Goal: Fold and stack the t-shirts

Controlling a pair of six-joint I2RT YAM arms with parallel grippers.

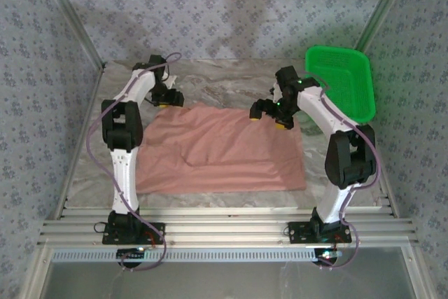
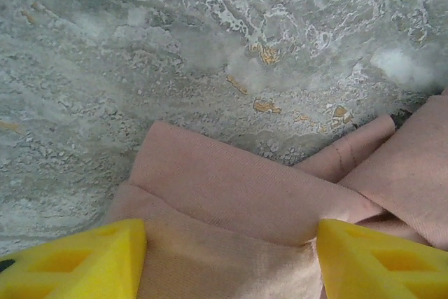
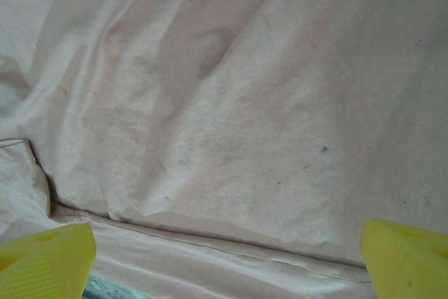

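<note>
- Top external, far left: left gripper (image 1: pixel 170 98) lowered at the far-left corner of the soft salmon-pink cloth t-shirt (image 1: pixel 224 148), right at the cloth's edge, on the end of the white-and-black left arm.
- Left wrist, close up: yellow fingers (image 2: pixel 77 264) of the left gripper (image 2: pixel 231 260) set apart and clamped on nothing, with a folded-over pink edge of the t-shirt (image 2: pixel 231 194) between and beneath them. Beyond that edge, bare grey marble-patterned tabletop (image 2: pixel 175 47). Impossible to tell whether the fingertips touch the cloth.
- Top external, middle: t-shirt spread out as a rough rectangle across the centre of the tabletop (image 1: pixel 224 82), between the two arms, with a few creases through its middle and its near edge close to the arm bases.
- Top external, right of middle: right gripper (image 1: pixel 269 112) poised over the far-right corner of the t-shirt.
- Right wrist, close up: yellow fingers (image 3: pixel 45 260) of the right gripper (image 3: pixel 227 260) spread wide and holding nothing, above wrinkled pink cloth (image 3: pixel 231 103), with a stitched hem running across near the fingertips.
- Top external, far right: bright green plastic mesh basket (image 1: pixel 339 82) at the far-right corner of the tabletop, beside the right arm and near the t-shirt's far-right corner.
</note>
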